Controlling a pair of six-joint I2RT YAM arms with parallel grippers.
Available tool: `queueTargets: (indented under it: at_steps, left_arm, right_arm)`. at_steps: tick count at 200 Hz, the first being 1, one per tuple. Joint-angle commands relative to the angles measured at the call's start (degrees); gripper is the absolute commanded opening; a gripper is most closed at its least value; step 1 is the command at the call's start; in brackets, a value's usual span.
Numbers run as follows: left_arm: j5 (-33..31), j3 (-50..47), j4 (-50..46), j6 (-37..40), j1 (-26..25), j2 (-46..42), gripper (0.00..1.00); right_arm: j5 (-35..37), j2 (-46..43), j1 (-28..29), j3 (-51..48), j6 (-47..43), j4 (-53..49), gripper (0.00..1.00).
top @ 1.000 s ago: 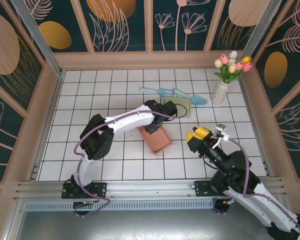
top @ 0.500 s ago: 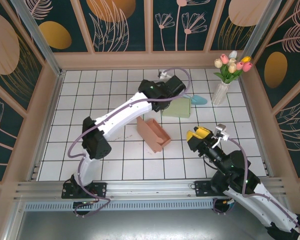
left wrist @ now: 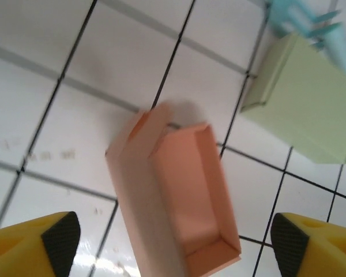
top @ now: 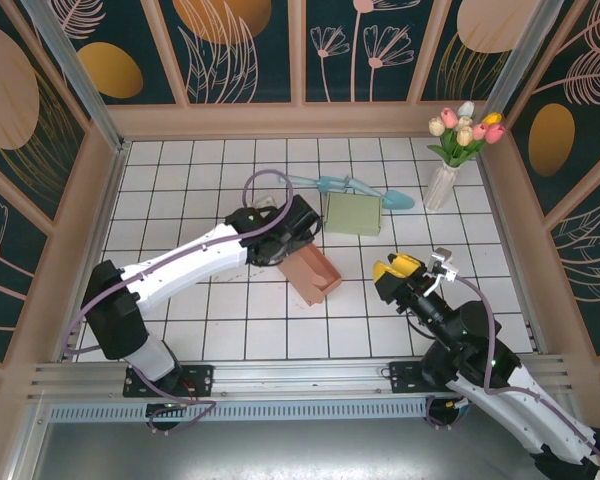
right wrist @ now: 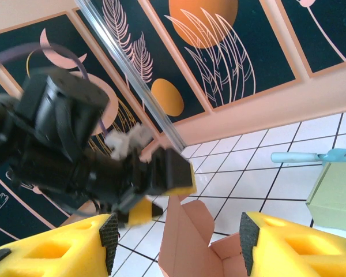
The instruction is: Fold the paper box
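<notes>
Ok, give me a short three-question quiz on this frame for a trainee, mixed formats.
1. True or false: the pink paper box lies with its top open.
2. The left gripper is: A) open above the pink paper box, B) shut on a flap, C) shut on nothing.
3. What lies just behind the green box, on its far side?

Key: 1 true; 2 A; 3 the light blue garden tools.

Salmon paper box (top: pixel 312 272), open-topped, one flap upright, lying diagonally.
</notes>
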Motion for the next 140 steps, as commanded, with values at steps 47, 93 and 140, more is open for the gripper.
queueTargets:
  at_steps: [47, 93, 140]
  left_arm:
    - [1.0, -4.3, 6.4, 2.0, -0.7, -2.1, 0.15]
    - [5.5, 5.9, 8.5, 39.6, -0.7, -3.4, 0.0]
    - [6.2, 12.5, -5.6, 73.4, -0.7, -2.2, 0.0]
  right_arm:
    - [0.9, -0.5, 0.1, -0.5, -0.6, 0.9, 0.6]
    - [1.2, -0.3, 0.1, -0.8, -1.1, 1.1, 0.6]
    - [2.1, 3.5, 0.1, -0.3, -6.3, 2.7, 0.62]
